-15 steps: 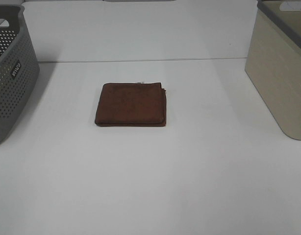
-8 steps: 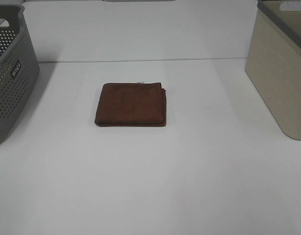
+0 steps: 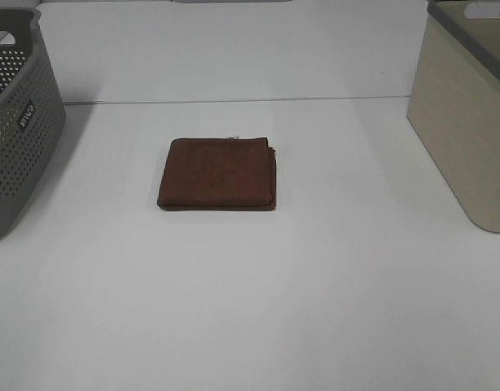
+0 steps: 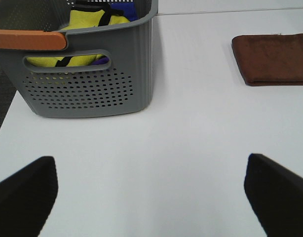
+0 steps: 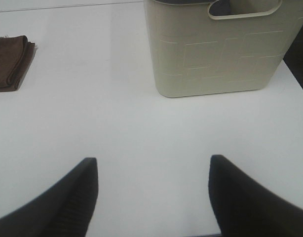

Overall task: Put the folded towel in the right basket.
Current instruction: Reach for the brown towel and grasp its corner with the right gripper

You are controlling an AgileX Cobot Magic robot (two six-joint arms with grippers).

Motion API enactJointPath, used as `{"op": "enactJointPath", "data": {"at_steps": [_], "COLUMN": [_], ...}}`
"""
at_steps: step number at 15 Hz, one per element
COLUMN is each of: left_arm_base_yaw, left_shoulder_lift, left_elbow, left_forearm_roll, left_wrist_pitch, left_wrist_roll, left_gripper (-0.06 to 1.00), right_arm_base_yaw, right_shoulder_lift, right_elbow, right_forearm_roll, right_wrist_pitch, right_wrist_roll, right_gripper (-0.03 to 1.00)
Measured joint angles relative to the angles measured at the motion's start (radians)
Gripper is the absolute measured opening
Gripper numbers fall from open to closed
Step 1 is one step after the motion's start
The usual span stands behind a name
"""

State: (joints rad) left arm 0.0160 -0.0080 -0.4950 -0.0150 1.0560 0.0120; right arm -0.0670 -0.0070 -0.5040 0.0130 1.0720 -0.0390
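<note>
A brown folded towel [image 3: 218, 173] lies flat in the middle of the white table. It also shows in the left wrist view [image 4: 272, 58] and in the right wrist view [image 5: 11, 61]. The beige right basket [image 3: 470, 106] stands at the table's right edge, and the right wrist view [image 5: 218, 49] shows it too. My left gripper [image 4: 151, 195] is open and empty, low over the table near the grey basket. My right gripper [image 5: 152, 197] is open and empty, in front of the beige basket. Neither gripper shows in the exterior view.
A grey perforated basket [image 3: 14, 122] with an orange handle stands at the table's left edge and holds yellow and blue items [image 4: 92, 24]. The table's back edge [image 3: 234, 101] runs behind the towel.
</note>
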Motion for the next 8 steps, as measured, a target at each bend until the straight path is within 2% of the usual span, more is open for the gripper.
{"op": "enactJointPath", "data": {"at_steps": [6,8], "left_arm_base_yaw": [0.000,0.000], "left_shoulder_lift": [0.000,0.000], "left_elbow": [0.000,0.000], "left_forearm_roll": [0.000,0.000], "left_wrist_pitch": [0.000,0.000], "left_wrist_roll": [0.000,0.000], "left_gripper": [0.98,0.98], "right_arm_base_yaw": [0.000,0.000], "right_shoulder_lift": [0.006,0.093], "right_elbow": [0.000,-0.034], "right_forearm_roll": [-0.013,-0.019], "right_wrist_pitch": [-0.003,-0.038], "right_wrist_roll": [0.000,0.000], "right_gripper": [0.62,0.62]}}
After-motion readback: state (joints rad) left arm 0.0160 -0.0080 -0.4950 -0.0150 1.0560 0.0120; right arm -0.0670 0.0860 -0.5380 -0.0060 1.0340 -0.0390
